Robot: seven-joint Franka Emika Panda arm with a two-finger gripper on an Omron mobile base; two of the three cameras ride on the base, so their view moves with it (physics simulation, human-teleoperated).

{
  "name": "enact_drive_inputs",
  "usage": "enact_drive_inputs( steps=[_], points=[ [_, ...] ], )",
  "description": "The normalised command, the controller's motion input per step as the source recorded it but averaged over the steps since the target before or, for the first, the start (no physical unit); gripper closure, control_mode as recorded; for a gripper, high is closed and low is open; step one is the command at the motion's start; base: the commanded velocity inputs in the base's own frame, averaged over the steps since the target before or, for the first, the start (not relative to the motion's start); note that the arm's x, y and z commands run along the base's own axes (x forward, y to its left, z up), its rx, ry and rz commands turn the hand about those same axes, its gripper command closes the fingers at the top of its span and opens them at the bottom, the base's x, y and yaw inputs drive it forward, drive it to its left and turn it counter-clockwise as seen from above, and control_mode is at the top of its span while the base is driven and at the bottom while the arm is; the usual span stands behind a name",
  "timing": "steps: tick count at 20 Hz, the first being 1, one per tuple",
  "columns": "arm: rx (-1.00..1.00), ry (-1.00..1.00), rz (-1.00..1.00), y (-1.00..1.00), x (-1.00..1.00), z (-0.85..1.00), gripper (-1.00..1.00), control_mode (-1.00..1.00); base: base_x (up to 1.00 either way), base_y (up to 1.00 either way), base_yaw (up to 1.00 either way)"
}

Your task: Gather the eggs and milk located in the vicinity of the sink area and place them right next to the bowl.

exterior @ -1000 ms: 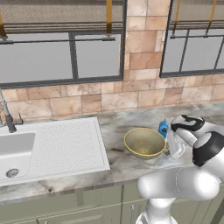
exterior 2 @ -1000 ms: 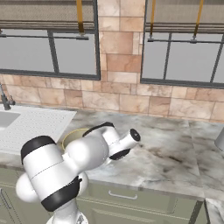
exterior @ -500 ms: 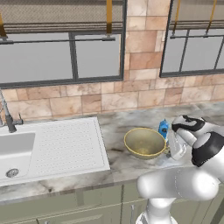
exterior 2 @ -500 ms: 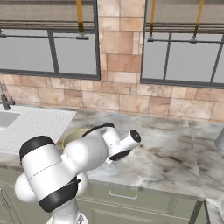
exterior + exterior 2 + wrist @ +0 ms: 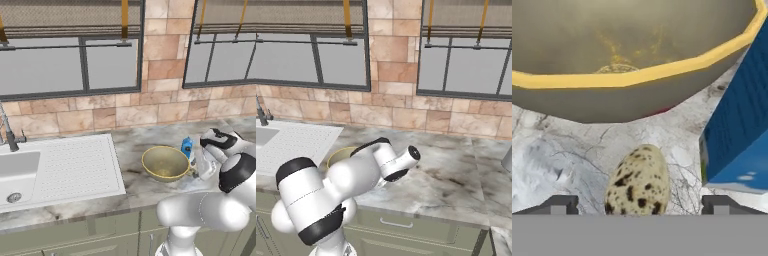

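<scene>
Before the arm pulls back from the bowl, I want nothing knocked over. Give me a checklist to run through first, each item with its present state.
1. Gripper open, fingertips wide on either side of the egg: ok.
2. Egg resting on the counter and free of both fingertips: ok, it looks loose between them.
3. Egg next to the bowl: ok, just in front of its wall.
4. Milk standing beside the bowl: ok, upright, close to one fingertip, so retreat straight back.
5. Any further eggs by the sink: cannot tell; none visible on the drainboard.
6. Bowl undisturbed: ok, upright.
</scene>
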Motion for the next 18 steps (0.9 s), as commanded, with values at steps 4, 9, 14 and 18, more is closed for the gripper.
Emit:
enact_drive_inputs(
  steps=[4,9,14,18],
  points=[
    [0.0,-0.04,0.0,-0.18,-0.08,0.59,-1.0,-1.0,0.0,0.0,0.0],
    [0.0,-0.09,0.0,-0.01,-0.29,0.77,-1.0,-1.0,0.0,0.0,0.0],
    [0.0,-0.2,0.0,0.0,-0.45,0.71,-1.0,-1.0,0.0,0.0,0.0],
    [-0.04,-0.27,0.0,0.14,-0.4,0.47,-1.0,-1.0,0.0,0.0,0.0]
  ],
)
